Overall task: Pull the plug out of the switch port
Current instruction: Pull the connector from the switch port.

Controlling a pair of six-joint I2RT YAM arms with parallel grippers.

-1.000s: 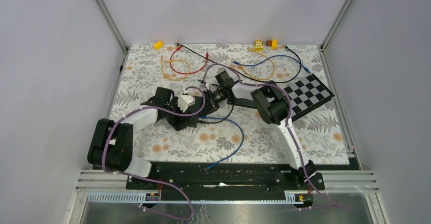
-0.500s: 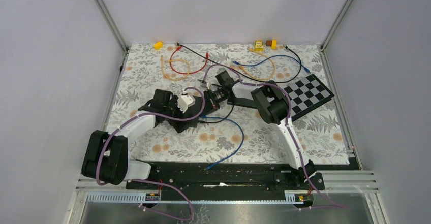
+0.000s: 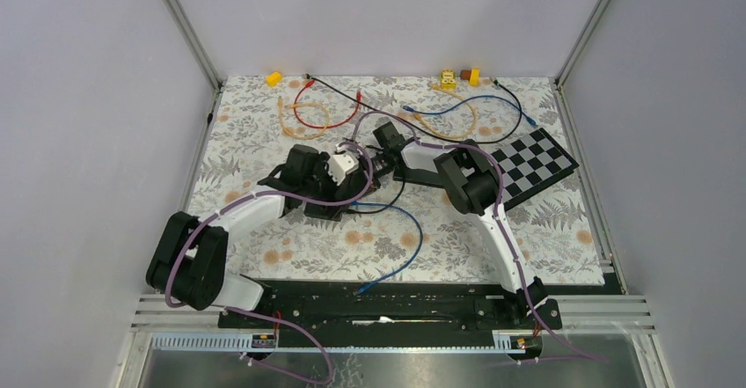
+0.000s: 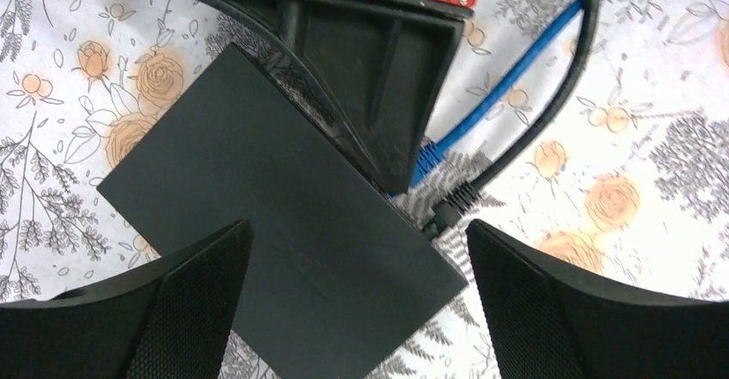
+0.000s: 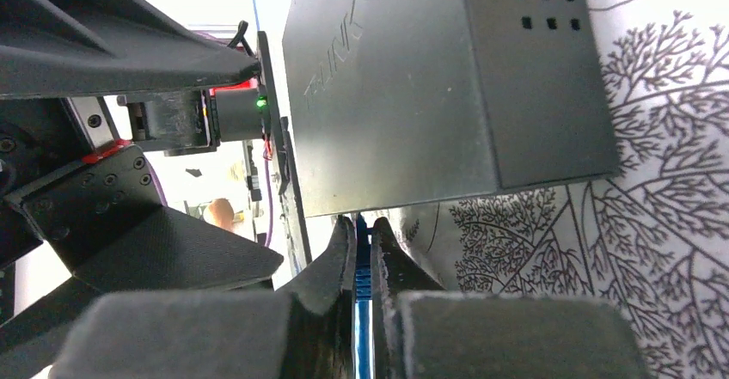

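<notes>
While a second ago the right gripper (image 5: 363,233) was part open, it is now clenched on the plug (image 5: 363,263), which shows as a blue strip pinched between its two fingers right at the edge of the switch (image 4: 275,224). Whether the plug is still seated in its port cannot be told. Over the same second the left gripper (image 4: 357,224) has spread wide and released. It has moved from the switch's left side to hang directly above it, a finger (image 4: 180,310) on each side of the black housing and touching nothing. The blue cable (image 4: 516,78) runs away from the switch's port side. Just beside it, a black cable (image 4: 563,104) ends in a ribbed plug at the switch's corner. In the left wrist view, the right gripper's black body lies across the port side and hides the ports. In the top view, the left arm's wrist covers most of the switch. The switch rests flat on the floral table mat (image 3: 563,221). A checkerboard (image 3: 532,164) lies to the right of the switch, well apart. A red cable (image 3: 297,111) loops beyond the switch, and a yellow block (image 3: 274,78) sits farther still, at the mat's far edge.
</notes>
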